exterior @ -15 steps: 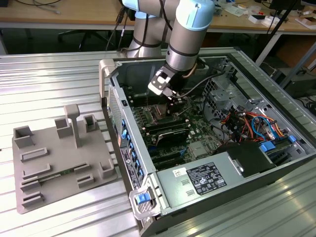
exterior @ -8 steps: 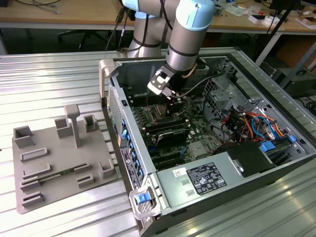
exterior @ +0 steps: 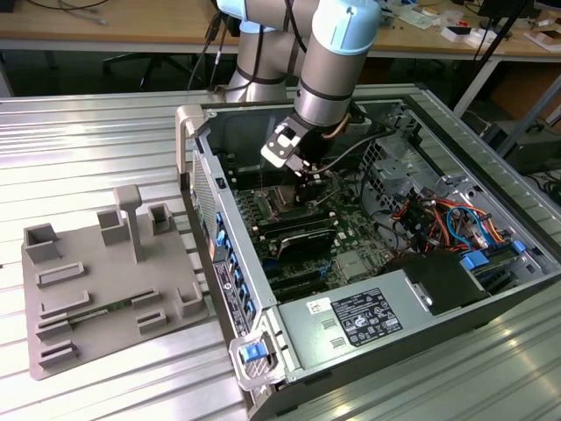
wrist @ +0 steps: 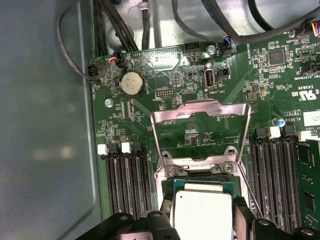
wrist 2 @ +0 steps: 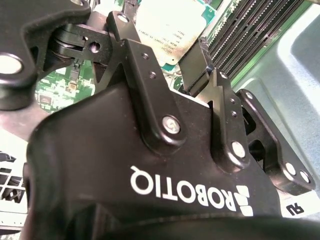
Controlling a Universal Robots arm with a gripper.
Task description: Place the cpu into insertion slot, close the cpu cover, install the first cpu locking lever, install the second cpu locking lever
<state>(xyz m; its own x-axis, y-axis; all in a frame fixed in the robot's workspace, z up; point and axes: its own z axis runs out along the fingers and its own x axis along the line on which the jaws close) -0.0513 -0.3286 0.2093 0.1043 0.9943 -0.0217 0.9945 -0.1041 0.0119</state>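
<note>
Cpu (wrist: pixel 202 205), silvery top up, sits over the insertion slot (wrist: pixel 164 186), grasped by the gripper (wrist: pixel 201 220), whose fingers (wrist 2: pixel 197 70) clench against two opposite edges of the chip. Well away from that slot, toward the exterior view's left, a grey fixture plate (exterior: pixel 105 289) lies beside the open computer case (exterior: pixel 219 219). Just beyond the slot the cpu cover (wrist: pixel 200 107) stands raised on its hinge. Long black memory slots (wrist: pixel 272 170) flank the slot on both sides.
</note>
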